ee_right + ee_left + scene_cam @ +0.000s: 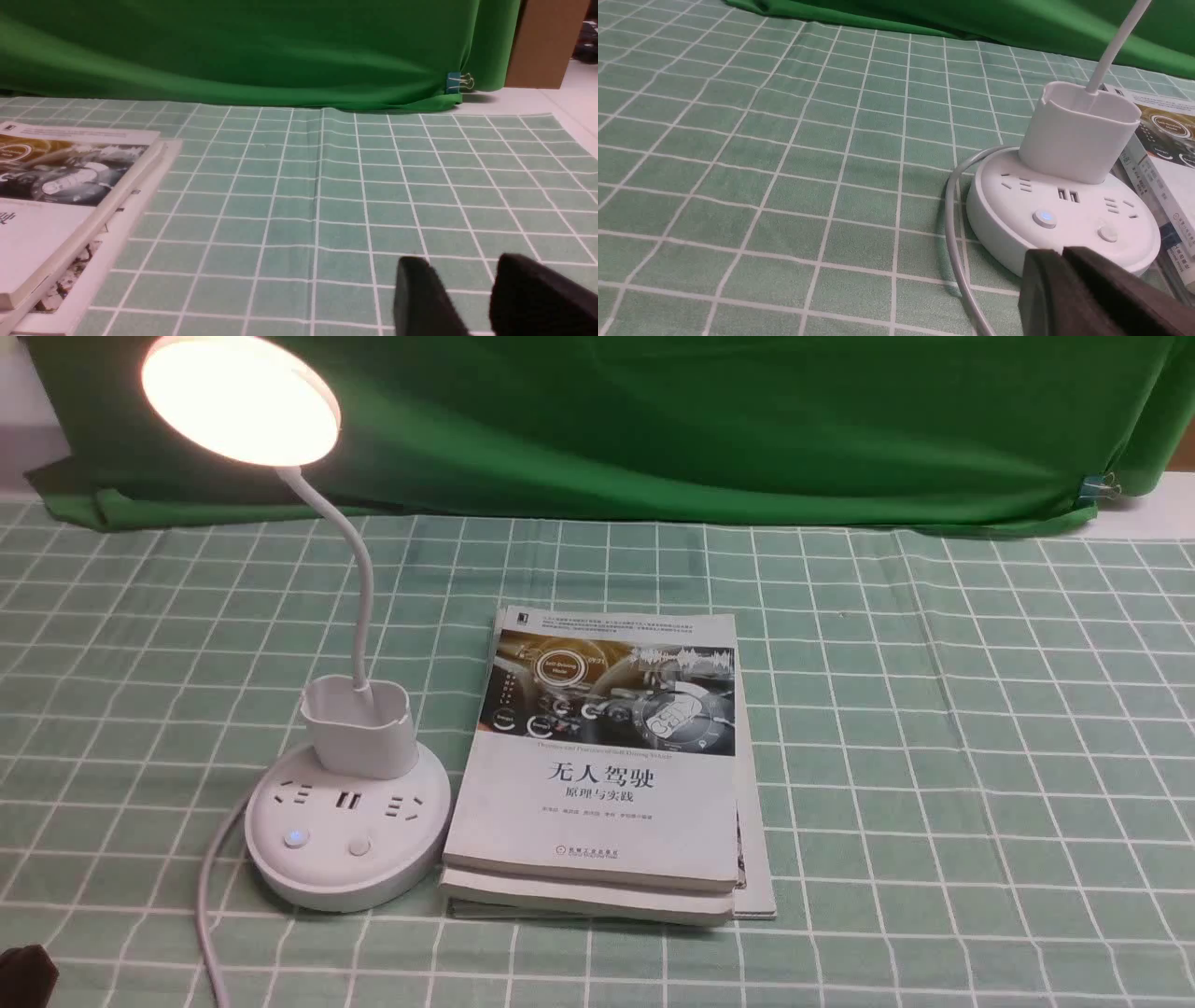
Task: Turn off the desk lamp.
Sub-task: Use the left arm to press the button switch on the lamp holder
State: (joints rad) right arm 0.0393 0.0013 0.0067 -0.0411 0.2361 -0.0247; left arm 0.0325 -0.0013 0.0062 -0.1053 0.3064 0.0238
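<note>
The white desk lamp stands left of centre, and its round disc head glows. Its thin neck rises from a small cup holder on the round base. The base carries sockets and two buttons: one lit blue and one plain. In the left wrist view the base lies just beyond my left gripper, which is shut and empty, a little short of the blue-lit button. The left gripper barely shows at the front view's lower left corner. My right gripper is open and empty over bare cloth.
A stack of books lies right beside the lamp base. The lamp's white cord runs from the base toward the near edge. A green backdrop cloth hangs at the back, with a binder clip. The table wears a green checked cloth.
</note>
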